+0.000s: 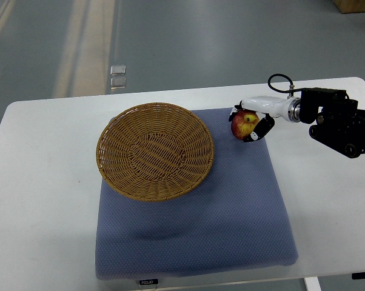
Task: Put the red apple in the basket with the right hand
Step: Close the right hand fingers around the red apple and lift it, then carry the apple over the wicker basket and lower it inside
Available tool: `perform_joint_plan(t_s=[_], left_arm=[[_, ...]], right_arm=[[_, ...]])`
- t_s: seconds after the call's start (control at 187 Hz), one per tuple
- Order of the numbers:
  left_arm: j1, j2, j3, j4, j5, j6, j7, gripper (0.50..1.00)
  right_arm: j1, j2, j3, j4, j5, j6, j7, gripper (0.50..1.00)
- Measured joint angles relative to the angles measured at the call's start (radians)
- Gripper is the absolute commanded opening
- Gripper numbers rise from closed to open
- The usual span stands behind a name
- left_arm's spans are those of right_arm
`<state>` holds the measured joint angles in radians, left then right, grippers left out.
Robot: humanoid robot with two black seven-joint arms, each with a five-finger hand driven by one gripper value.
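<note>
A red apple with a yellow patch [244,124] sits at the far right corner of the blue cushion [231,212]. My right hand [253,121] reaches in from the right edge and its white and black fingers curl around the apple's top and right side. The round wicker basket [116,163] stands to the left on the cushion, empty, a short gap from the apple. My left arm does not show.
The cushion lies on a white table [43,200] whose far edge runs just behind the basket. The black forearm [343,124] of my right arm hangs over the table's right end. A small clear object [117,76] lies on the floor beyond.
</note>
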<state>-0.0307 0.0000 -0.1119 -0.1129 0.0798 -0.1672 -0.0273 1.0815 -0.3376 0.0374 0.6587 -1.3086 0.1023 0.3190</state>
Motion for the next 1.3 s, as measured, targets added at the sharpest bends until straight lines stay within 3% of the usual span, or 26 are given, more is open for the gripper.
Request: perform_joint_plan(t_s=[0.177, 0.359, 0.675, 0.921, 0.969, 0.975, 1.135, 1.301], left_arm=[[0.0, 0.0, 0.0, -0.001, 0.0, 0.0, 0.0, 1.0], [0.0, 0.0, 0.0, -0.002, 0.0, 0.0, 0.0, 1.0], [0.0, 0.0, -0.003, -0.001, 0.0, 0.0, 0.0, 1.0], [0.0, 0.0, -0.006, 0.002, -0.001, 0.0, 0.0, 1.0], [0.0, 0.0, -0.006, 0.002, -0.002, 0.0, 0.0, 1.0], [0.0, 0.0, -0.006, 0.002, -0.002, 0.0, 0.0, 1.0], [0.0, 0.0, -0.006, 0.002, -0.002, 0.0, 0.0, 1.0], [0.0, 0.0, -0.005, 0.002, -0.002, 0.0, 0.0, 1.0]], right_arm=[[0.073, 0.0, 0.008, 0.029, 0.014, -0.01, 0.003, 0.535], [0.168, 0.003, 0.01, 0.129, 0.02, 0.002, 0.01, 0.57], [0.199, 0.188, -0.004, 0.182, 0.014, 0.015, 0.066, 0.625], [0.19, 0.3, -0.071, 0.173, 0.004, 0.014, 0.069, 0.741], [0.187, 0.308, -0.087, 0.17, 0.003, 0.011, 0.069, 0.742], [0.187, 0.309, -0.088, 0.17, 0.003, 0.011, 0.069, 0.77], [0.163, 0.333, -0.102, 0.138, -0.001, 0.002, 0.065, 0.858], [0.148, 0.337, -0.102, 0.111, -0.001, -0.009, 0.06, 0.901]])
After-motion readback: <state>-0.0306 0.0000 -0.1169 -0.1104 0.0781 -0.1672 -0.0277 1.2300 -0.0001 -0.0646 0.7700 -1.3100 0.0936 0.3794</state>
